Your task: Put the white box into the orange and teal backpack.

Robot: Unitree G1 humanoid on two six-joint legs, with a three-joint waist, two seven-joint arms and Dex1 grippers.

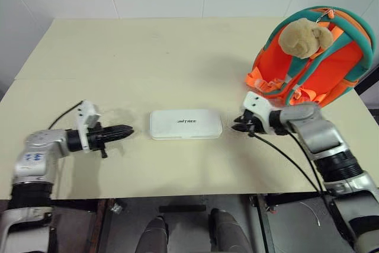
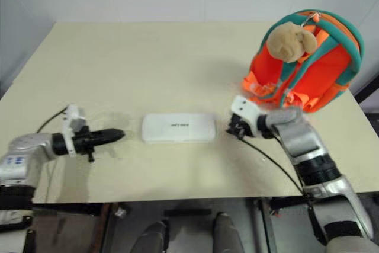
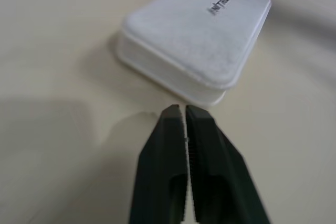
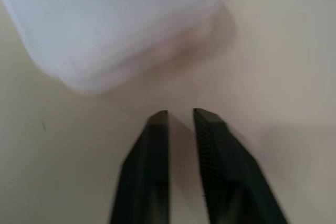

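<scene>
Flat rounded white box (image 1: 186, 124) on matte table (image 1: 148, 57) btwn empty L pincer (image 1: 125, 131) (near-closed) & R pincer (image 1: 238, 124) (slightly apart).

We see a flat white box (image 1: 186, 124) with rounded corners and small dark lettering on its top, lying closed with its long side running left to right. Well apart from it, farther back and to its right, stands the orange and teal backpack (image 1: 331, 69), upright, straps and orange buckles facing us, a tan plush bear fixed near its top.
</scene>
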